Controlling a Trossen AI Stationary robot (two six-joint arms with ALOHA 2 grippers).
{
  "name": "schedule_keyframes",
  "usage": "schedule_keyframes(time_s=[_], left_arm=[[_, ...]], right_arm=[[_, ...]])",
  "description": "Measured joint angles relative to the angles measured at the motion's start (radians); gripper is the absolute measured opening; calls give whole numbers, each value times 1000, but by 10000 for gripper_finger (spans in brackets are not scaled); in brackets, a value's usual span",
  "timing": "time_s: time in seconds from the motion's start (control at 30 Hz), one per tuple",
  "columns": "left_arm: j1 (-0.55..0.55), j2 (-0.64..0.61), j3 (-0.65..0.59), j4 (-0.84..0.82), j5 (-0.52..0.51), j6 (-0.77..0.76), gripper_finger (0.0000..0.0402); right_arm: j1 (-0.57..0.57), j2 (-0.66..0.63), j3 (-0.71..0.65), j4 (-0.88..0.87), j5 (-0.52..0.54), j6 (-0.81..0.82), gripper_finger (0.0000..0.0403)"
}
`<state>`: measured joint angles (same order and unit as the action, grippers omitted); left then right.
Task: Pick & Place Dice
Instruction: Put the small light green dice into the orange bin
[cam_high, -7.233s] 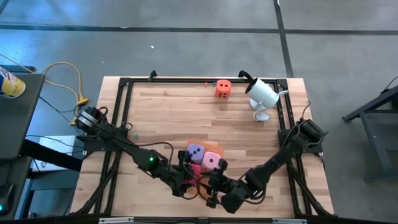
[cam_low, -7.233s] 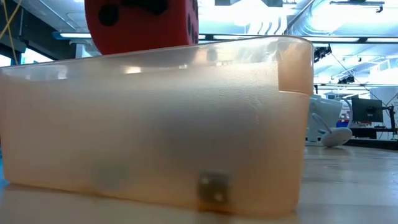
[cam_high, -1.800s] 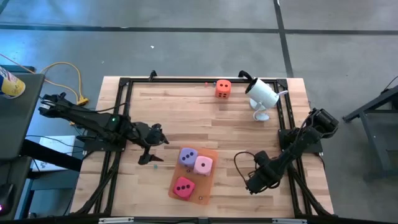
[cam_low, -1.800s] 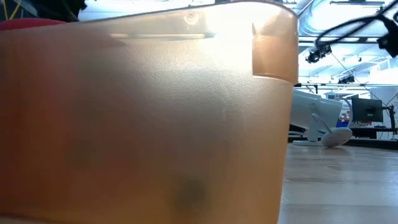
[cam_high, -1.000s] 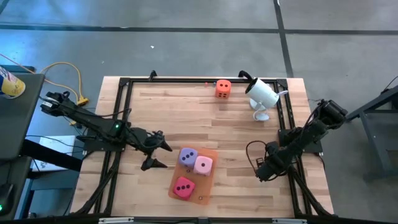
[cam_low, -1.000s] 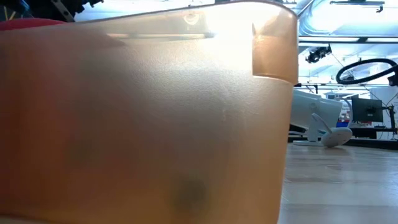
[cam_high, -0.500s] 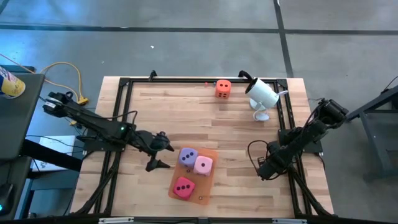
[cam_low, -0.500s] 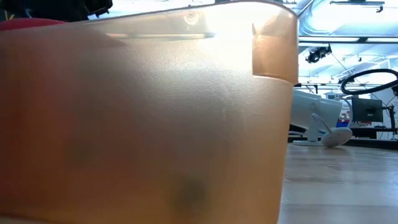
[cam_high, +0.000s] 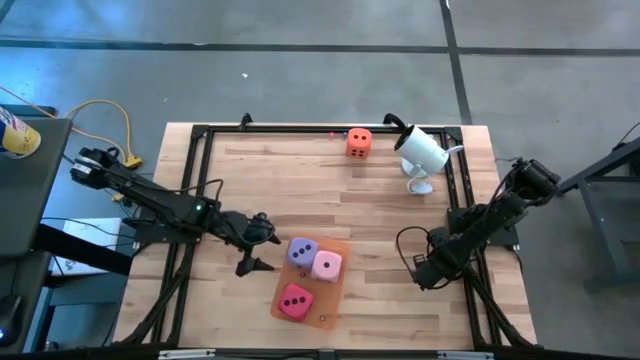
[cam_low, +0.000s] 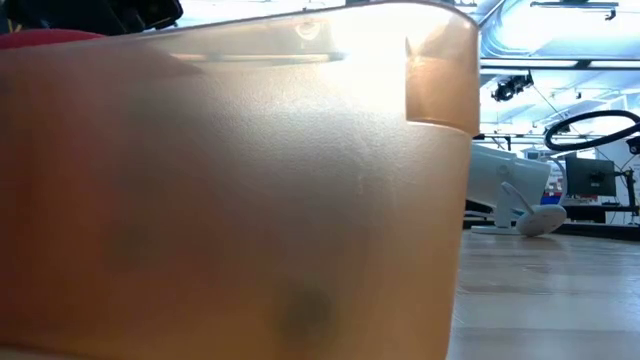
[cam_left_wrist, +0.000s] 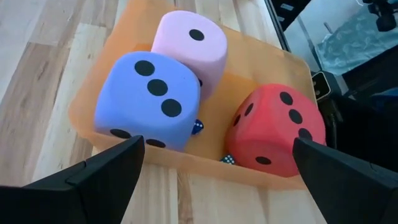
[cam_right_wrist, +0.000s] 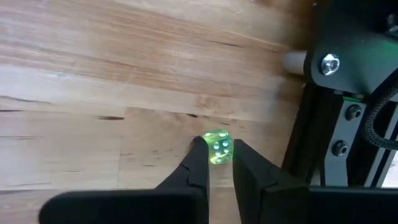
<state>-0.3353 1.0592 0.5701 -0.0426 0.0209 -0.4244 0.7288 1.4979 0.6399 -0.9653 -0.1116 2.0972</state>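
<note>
My left hand (cam_high: 256, 252) hovers well above the desk (cam_high: 380, 200), just to the left of the orange tray (cam_high: 338, 300), with its fingers (cam_left_wrist: 93, 180) spread wide and nothing between them. Through my left wrist camera I look straight at the tray's near wall and the three dice sitting inside it.

In the tray, the purple die (cam_high: 302, 251) and the pink die (cam_high: 326, 265) sit side by side and touching at the far end, and the red die (cam_high: 294, 300) lies toward the near end. A few tiny dark-blue dice (cam_left_wrist: 196, 127) show in the gaps between them. I judge these three as placed.

The orange die (cam_high: 359, 142) stands alone at the far edge of the desk, well apart from the tray, just left of the white camera (cam_high: 420, 152). It is the one big die left to fetch, so I judge the work about three-quarters done.

My right hand (cam_high: 422, 272) is down at the right edge of the desk beside the frame rail (cam_right_wrist: 348, 124). Its fingers (cam_right_wrist: 194, 163) are narrow, closed around a tiny glowing green die (cam_right_wrist: 218, 147) resting on the wood.
</note>
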Motion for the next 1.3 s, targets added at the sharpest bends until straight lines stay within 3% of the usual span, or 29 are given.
schedule_keyframes(time_s=[0.27, 0.4, 0.5, 0.67, 0.8, 0.9, 1.0, 1.3], left_arm=[[-25, 0, 0, 0, 0, -3, 400], [-31, 0, 0, 0, 1, -3, 400], [-31, 0, 0, 0, 1, -3, 400], [-31, 0, 0, 0, 1, -3, 400], [-31, 0, 0, 0, 1, -3, 400], [-31, 0, 0, 1, 1, -3, 400], [-31, 0, 0, 29, 1, -2, 400], [-32, -1, 0, 88, 1, -2, 400]], right_arm=[[0, 3, 19, -25, 9, -24, 28], [0, 5, 101, -44, 99, -52, 26], [1, 5, 193, -51, 225, -95, 26], [9, 4, 373, 77, 527, -379, 26], [-16, 12, 475, 307, 646, -743, 26], [-53, 45, 530, 446, 654, -987, 26], [-111, 94, 573, 496, 603, -1122, 26], [-291, 226, 605, 489, 483, -1238, 26]])
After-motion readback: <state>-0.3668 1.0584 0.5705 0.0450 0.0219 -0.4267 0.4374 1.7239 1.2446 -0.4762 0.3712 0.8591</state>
